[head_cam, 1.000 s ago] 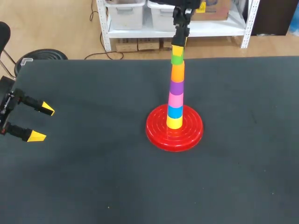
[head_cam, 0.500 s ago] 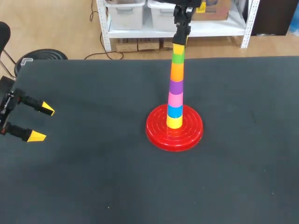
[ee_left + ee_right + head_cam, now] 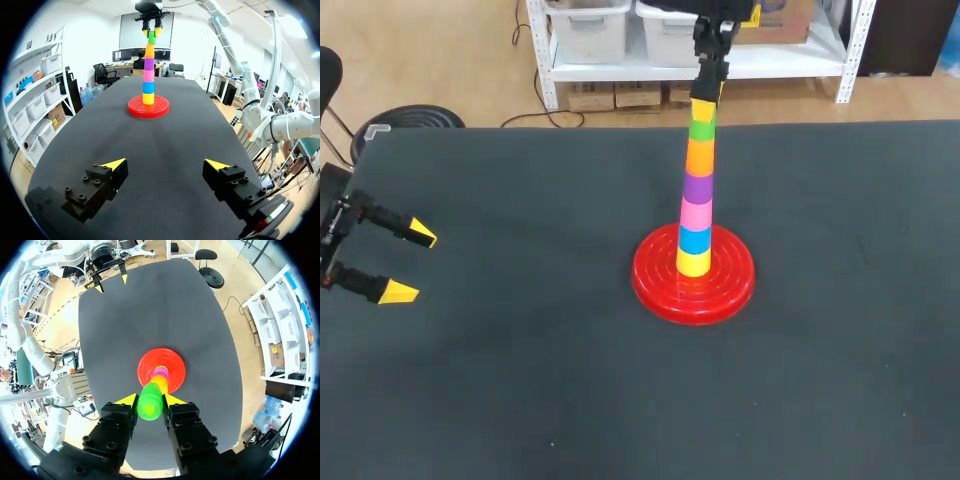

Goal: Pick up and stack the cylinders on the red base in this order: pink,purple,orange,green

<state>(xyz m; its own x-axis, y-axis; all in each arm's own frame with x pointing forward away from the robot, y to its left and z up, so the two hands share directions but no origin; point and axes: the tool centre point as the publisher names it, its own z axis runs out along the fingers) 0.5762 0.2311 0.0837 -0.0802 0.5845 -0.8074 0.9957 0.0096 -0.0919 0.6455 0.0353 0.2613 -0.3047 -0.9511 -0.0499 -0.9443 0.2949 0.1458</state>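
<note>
Right pincer (image 3: pixel 151 400) clasping green cylinder (image 3: pixel 150 410) atop coloured stack (image 3: pixel 160 377), red base (image 3: pixel 148 363) beneath, black table (image 3: pixel 150 315)

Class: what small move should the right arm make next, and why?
Probably open the right gripper to release: the green cylinder it grips already appears seated on the orange cylinder, completing the stack on the red base.

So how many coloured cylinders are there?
6, stacked on the red base: yellow lowest, then blue, pink, purple, orange, and green on top, in the right gripper. None look hidden.
</note>
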